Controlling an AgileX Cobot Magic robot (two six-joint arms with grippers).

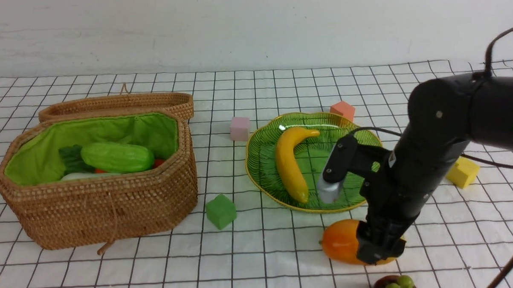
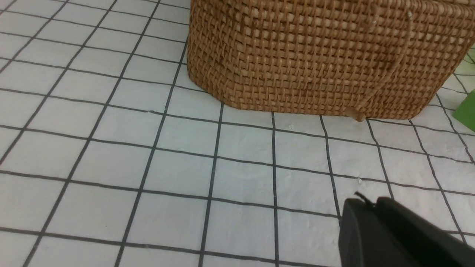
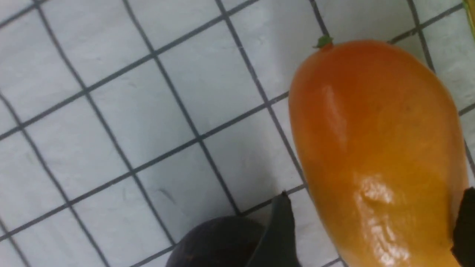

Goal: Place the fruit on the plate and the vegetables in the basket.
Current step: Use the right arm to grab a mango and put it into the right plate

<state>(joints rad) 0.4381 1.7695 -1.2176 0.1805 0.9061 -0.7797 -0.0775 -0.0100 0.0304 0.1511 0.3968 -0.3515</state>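
Basket [image 1: 114,217], open at the left, holds gourd [image 1: 117,157], carrot [image 1: 158,162] and radish [image 1: 82,176]. Plate [image 1: 261,161] to its right carries the banana [image 1: 289,166]; the right arm [image 1: 427,155] crosses its near rim. Mango [image 1: 339,242] lies on the cloth [image 1: 260,254] just before the plate, with the right gripper [image 1: 378,248] spread astride it and the mangosteen [image 1: 393,284] close by. A green cube [image 1: 220,211] sits between basket and plate. Left gripper [image 2: 393,237] shows only partly, but it is shut and empty.

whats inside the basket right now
A light green gourd lies uppermost in the basket. Under it show the carrot, as dark leaves and orange bits, and a white radish. The gourd and front wall cover the rest.
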